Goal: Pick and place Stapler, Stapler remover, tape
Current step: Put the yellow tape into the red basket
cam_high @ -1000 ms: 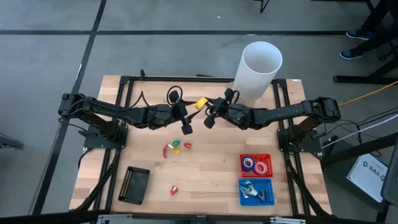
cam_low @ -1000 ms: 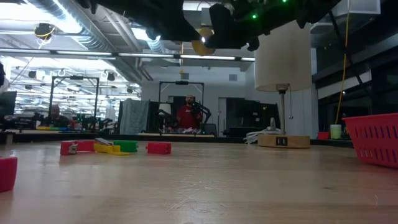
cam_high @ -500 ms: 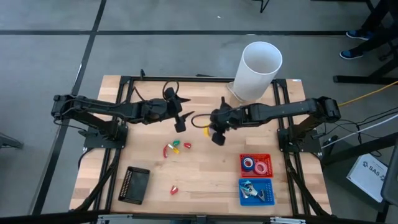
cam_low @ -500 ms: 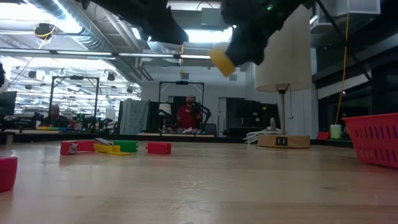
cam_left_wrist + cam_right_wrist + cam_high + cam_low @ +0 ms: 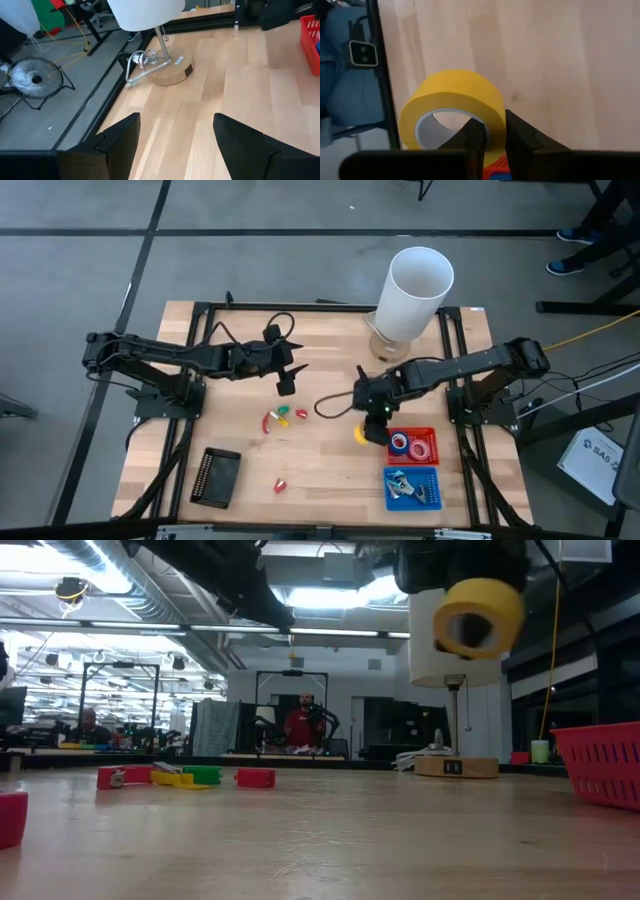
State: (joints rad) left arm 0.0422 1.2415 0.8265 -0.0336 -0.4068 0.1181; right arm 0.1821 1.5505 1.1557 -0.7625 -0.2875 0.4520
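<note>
The yellow tape roll (image 5: 361, 432) is hanging in the air above the wooden surface (image 5: 330, 470), pinched through its wall by the right end effector (image 5: 372, 430), just beside the left edge of the red basket (image 5: 411, 444). In the right wrist view the two dark fingers (image 5: 520, 136) are clamping the roll's (image 5: 454, 111) rim, one finger inside the ring and one outside. In the low view the roll (image 5: 478, 617) is showing high up, face-on, in front of the white cylinder (image 5: 455, 640).

The red basket is holding a pink-red ring and a blue ring, and the blue basket (image 5: 412, 488) just below it is holding a metal item that is too small to name. The left end effector (image 5: 286, 383) is hovering over the upper middle of the surface, well apart from the roll, its fingers (image 5: 117, 142) spread wide with nothing between them. Small red, yellow and green pieces (image 5: 282, 417) are lying near the surface's centre, a further red piece (image 5: 280, 485) lower down, and a black block (image 5: 217, 476) at the lower left.
</note>
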